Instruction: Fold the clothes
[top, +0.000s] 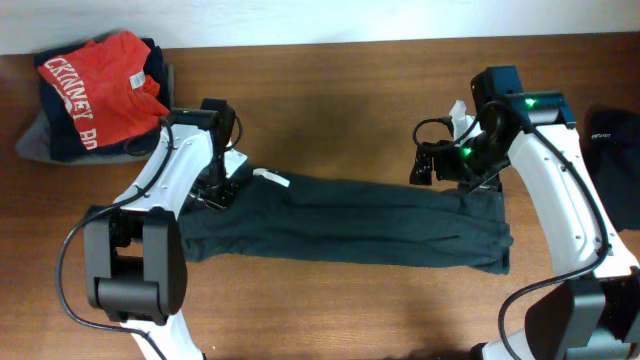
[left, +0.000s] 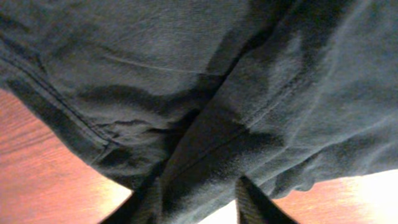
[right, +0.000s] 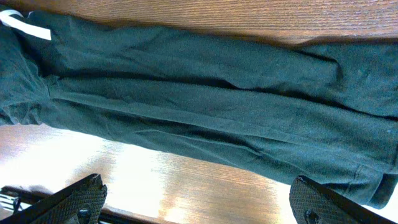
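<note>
A dark grey-green garment (top: 350, 220) lay stretched in a long, narrow band across the middle of the wooden counter (top: 330, 100), running from the left arm to the right arm. A small white tag (top: 270, 178) showed at its far edge, near the left end.

The left gripper (top: 215, 193) was down on the left end of this garment. In the left wrist view a raised fold of the cloth ran between its two fingers (left: 252, 202), which stood fairly close on either side of it. Whether they were actually pinching the fold could not be told from the pictures, as the fingertips were only a blur near the bottom edge. The cloth around them was bunched and creased, with bare counter showing at both lower corners.

The right gripper (top: 432, 165) was at the far edge of the garment's right end. Its fingers (right: 74, 199) were spread wide (nothing lay between them), and in the right wrist view they stood over bare counter just beside the long edge of the band, apart from the cloth.

At the far left corner a red shirt (top: 105, 85) with white lettering sat on top of a pile of dark clothes (top: 55, 135). At the right edge of the counter, well apart from the band, lay a black garment (top: 612, 155) with a little white lettering, partly out of view.
</note>
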